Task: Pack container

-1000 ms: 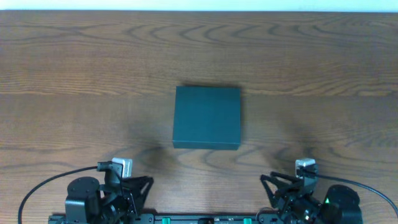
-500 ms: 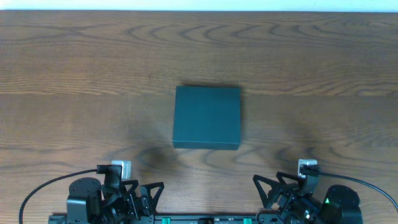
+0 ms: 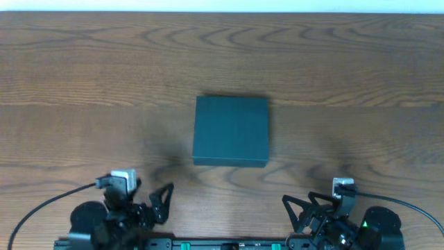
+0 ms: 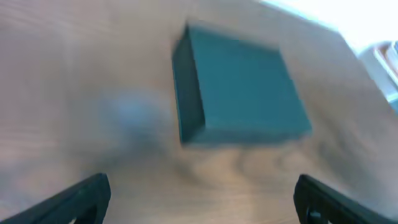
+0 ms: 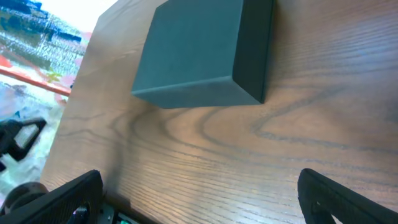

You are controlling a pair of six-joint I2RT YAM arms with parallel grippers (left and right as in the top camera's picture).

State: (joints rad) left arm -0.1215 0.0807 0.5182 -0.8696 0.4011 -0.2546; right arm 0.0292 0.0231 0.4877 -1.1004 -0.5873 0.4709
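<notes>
The container [image 3: 231,130] is a dark teal, roughly square box with its lid shut, lying flat in the middle of the wooden table [image 3: 69,83]. My left gripper [image 3: 141,205] sits at the near edge, left of the box and well short of it, open with nothing between its fingers. My right gripper [image 3: 318,208] is at the near edge on the right, also open and empty. The left wrist view is blurred and shows the container [image 4: 242,87] ahead of the wide-spread gripper [image 4: 202,194]. In the right wrist view the container [image 5: 199,53] lies ahead of the open gripper [image 5: 200,190].
Black cables [image 3: 48,205] loop from both wrist cameras out to the sides. The table's far edge [image 3: 222,12] meets a pale strip. In the right wrist view, part of the left arm [image 5: 18,137] shows past the left fingertip.
Both grippers have opened wide. The left arm has then shifted a little to the left, and the right arm has stayed put. The container has not moved.
</notes>
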